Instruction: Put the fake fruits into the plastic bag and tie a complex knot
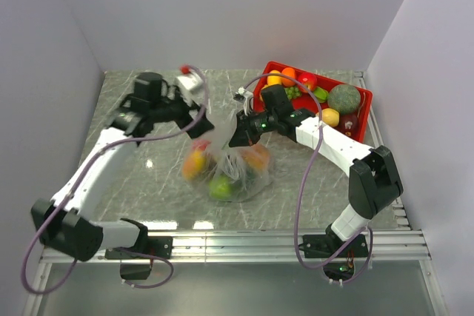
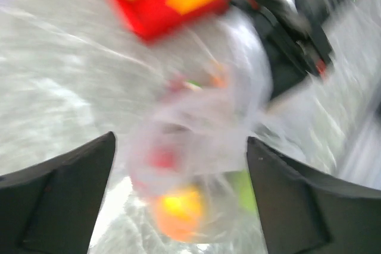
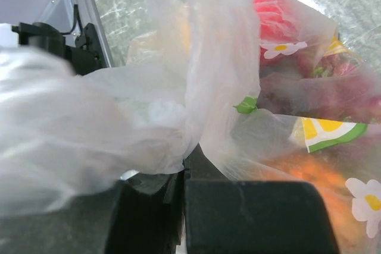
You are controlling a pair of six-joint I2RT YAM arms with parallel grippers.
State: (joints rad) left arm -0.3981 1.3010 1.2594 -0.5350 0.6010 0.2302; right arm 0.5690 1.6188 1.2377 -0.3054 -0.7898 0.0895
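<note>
The plastic bag point(image 1: 229, 172) lies mid-table with several fake fruits inside: orange point(image 1: 194, 164), green point(image 1: 220, 186) and another orange point(image 1: 257, 157). My right gripper point(image 1: 238, 132) is shut on the bag's bunched film at its upper edge. In the right wrist view the jaws point(image 3: 186, 165) pinch a twisted strand of film point(image 3: 202, 75), with fruits behind the plastic point(image 3: 280, 10). I cannot tell whether a knot is tied. My left gripper point(image 1: 198, 132) hovers at the bag's upper left. In the blurred left wrist view its fingers point(image 2: 181, 141) are wide open, with the bag point(image 2: 196, 141) beyond them.
A red tray point(image 1: 361, 123) stands at the back right behind the right arm and holds more fruits, among them a large green one point(image 1: 344, 98) and an orange one point(image 1: 288, 75). Walls close the table on three sides. A metal rail runs along the near edge point(image 1: 237, 242).
</note>
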